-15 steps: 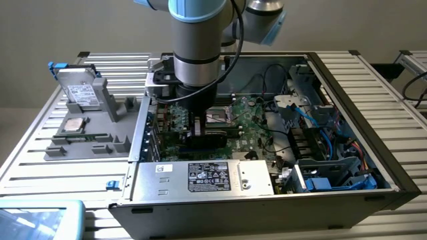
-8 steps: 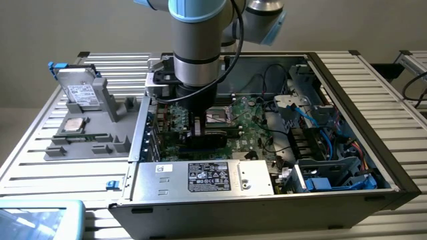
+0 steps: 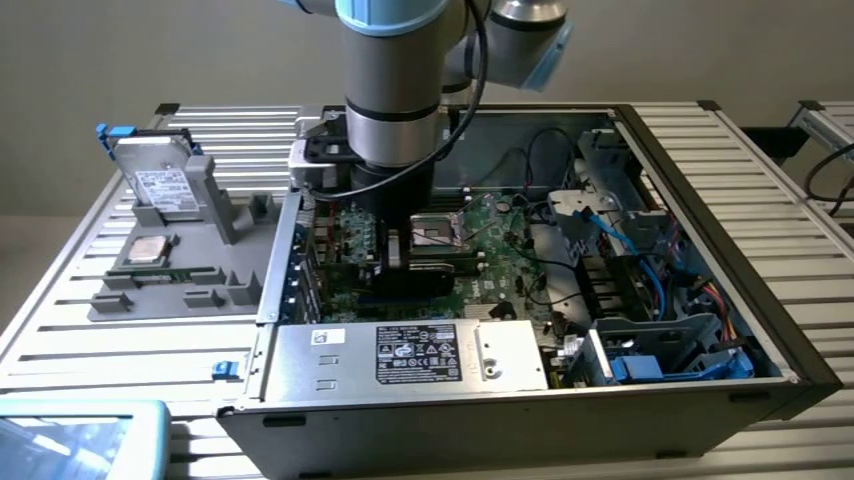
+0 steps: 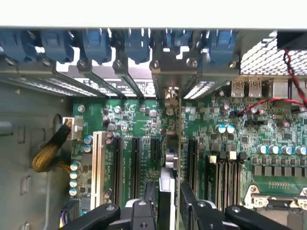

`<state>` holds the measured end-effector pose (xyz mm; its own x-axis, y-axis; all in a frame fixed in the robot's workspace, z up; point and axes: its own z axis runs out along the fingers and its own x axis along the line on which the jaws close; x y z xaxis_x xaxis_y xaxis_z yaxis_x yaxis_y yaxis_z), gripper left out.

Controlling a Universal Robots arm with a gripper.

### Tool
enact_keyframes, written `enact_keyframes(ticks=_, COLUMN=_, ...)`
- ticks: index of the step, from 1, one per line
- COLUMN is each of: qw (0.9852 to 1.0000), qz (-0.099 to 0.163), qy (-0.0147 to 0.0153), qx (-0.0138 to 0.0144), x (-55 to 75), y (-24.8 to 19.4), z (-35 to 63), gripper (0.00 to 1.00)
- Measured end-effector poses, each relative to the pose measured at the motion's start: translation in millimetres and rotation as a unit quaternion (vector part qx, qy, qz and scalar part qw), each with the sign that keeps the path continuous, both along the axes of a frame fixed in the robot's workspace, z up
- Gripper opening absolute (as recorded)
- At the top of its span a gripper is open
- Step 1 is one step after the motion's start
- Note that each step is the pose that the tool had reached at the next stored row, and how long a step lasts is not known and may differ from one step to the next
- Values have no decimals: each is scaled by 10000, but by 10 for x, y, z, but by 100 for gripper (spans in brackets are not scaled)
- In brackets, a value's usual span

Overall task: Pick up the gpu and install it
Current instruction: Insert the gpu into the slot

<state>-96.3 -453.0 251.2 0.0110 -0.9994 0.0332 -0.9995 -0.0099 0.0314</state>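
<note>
Gpu (image 4: 173, 143) stands on edge between the fingers of the gripper (image 4: 165, 203), seen almost end-on in the wrist view as a thin vertical strip running from the jaws up to the metal bracket at the rear wall of the computer case (image 3: 747, 250); the jaws are part open around it. It sits low over the motherboard (image 4: 129, 122), in line with the row of long black slots (image 4: 135, 165), and whether its bottom edge is already seated in one of them cannot be told from either view. In the exterior view the arm (image 3: 390, 90) reaches straight down into the open case near its left rear corner, close to the side wall, with the gripper buried among the boards.

Risks, as I judge them: the card looks close to the neighbouring slots, so a small sideways offset could set the edge connector on the plastic lip rather than in the groove, and downward force would then bend the card or stress the motherboard; the bracket at the rear must slide into its opening beside the blue clips (image 4: 139, 45), and catching there would tilt the card; the red wires (image 4: 268, 103) lie well apart and seem no threat.

On the grey tray (image 3: 174, 300) outside the case, the hard drive (image 3: 163, 180) stands untouched.
</note>
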Motion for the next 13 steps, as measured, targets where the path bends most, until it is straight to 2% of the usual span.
enact_keyframes(ticks=11, qw=10000, qz=0, qy=-3, qx=-4, x=0, y=0, z=491, gripper=35)
enact_keyframes(ticks=13, qw=10000, qz=0, qy=-2, qx=-5, x=0, y=0, z=506, gripper=35)
